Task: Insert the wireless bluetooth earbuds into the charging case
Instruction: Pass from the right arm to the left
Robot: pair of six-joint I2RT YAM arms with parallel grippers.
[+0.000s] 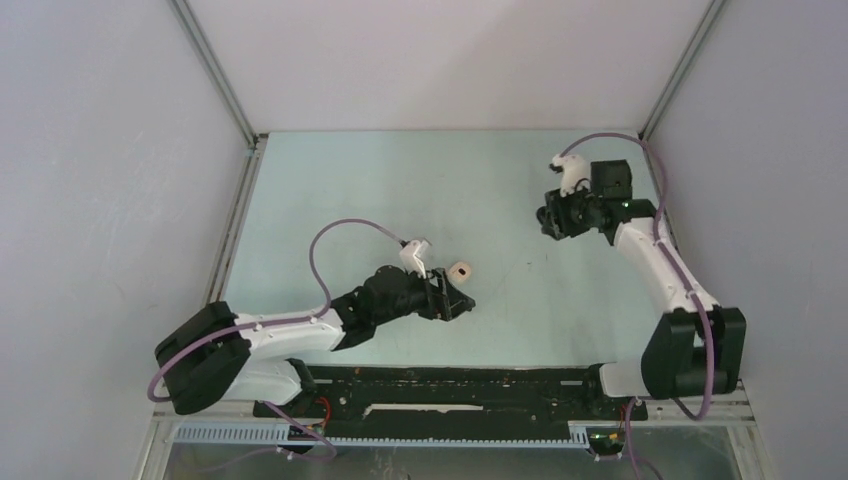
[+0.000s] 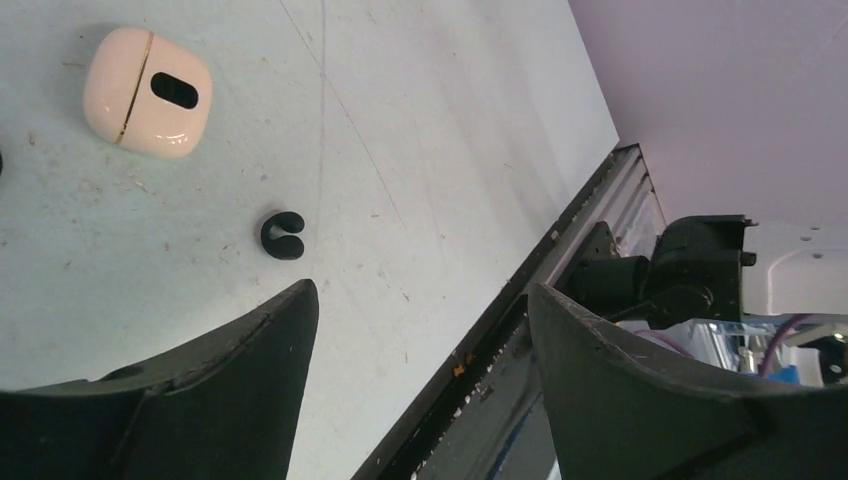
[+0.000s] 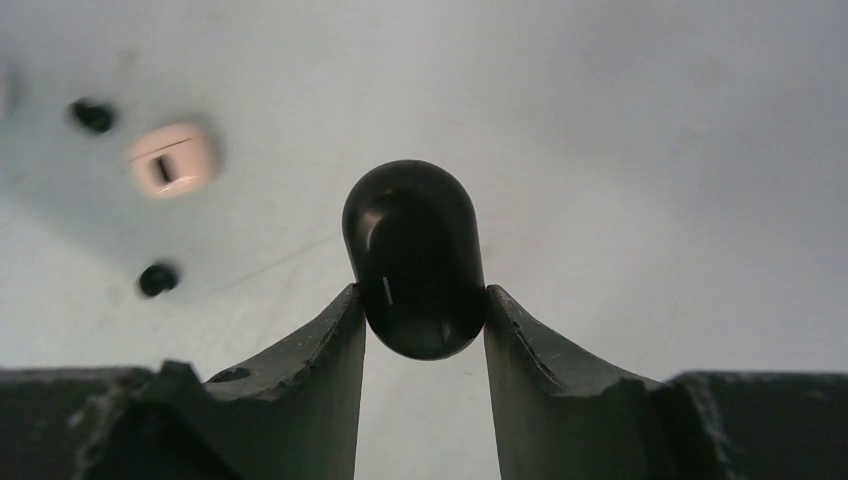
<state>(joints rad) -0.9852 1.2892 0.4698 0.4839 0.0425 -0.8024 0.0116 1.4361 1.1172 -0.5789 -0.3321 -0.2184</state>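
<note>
My right gripper (image 3: 425,300) is shut on a glossy black rounded charging case (image 3: 415,260) and holds it above the table, at the back right in the top view (image 1: 553,222). A beige case (image 3: 172,158) lies on the table, closed as far as I can see, with two small black earbuds (image 3: 93,115) (image 3: 157,278) near it. My left gripper (image 2: 420,290) is open and empty, just on the near side of one black earbud (image 2: 282,235), with the beige case (image 2: 147,92) beyond it. In the top view the left gripper (image 1: 455,300) sits just below the beige case (image 1: 460,270).
The pale green table (image 1: 400,190) is walled on three sides by grey panels. A black rail (image 2: 520,300) runs along its near edge, close to my left gripper. The right arm's base (image 2: 700,270) shows past the rail.
</note>
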